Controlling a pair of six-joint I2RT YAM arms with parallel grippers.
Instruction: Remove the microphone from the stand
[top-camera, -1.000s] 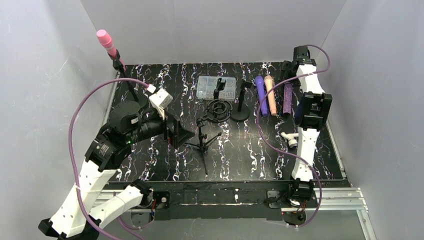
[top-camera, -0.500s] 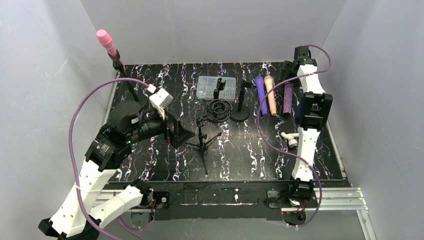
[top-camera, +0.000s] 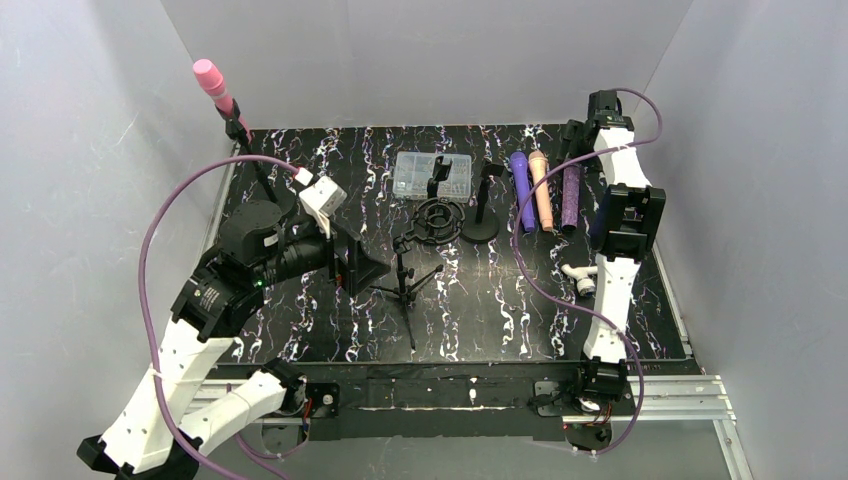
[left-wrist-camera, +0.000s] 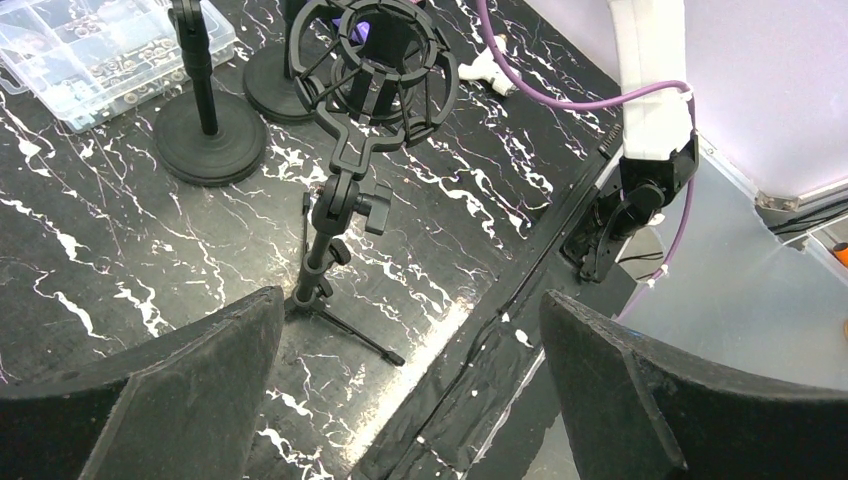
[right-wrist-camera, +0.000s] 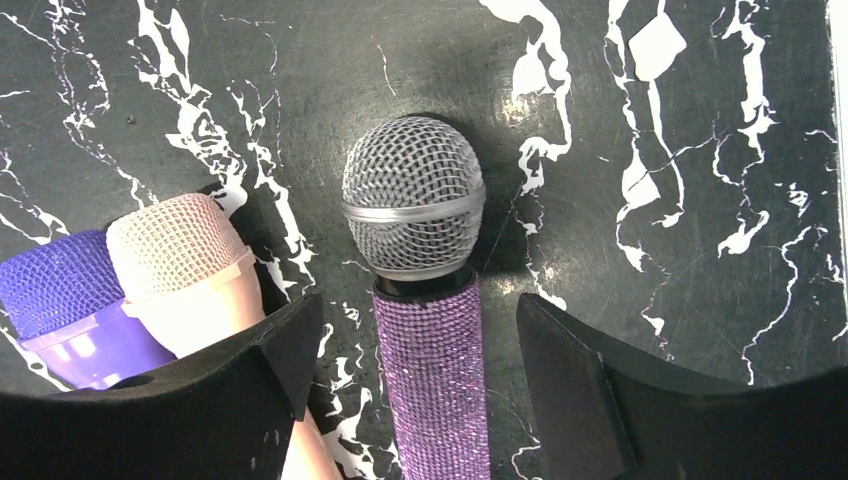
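Plain pale grey walls (top-camera: 420, 60) enclose the black, white-veined worktop (top-camera: 500, 300) on left, far and right.

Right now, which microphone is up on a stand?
The pink microphone at the far left corner, clipped high on its stand. The purple microphone, peach microphone and glittery microphone lie flat.

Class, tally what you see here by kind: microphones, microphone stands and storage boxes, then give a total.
Microphones: 4 – pink, purple, peach, glittery purple
Stands: 4 – tall, tripod, two round-based
Clear box: 1
Total: 9
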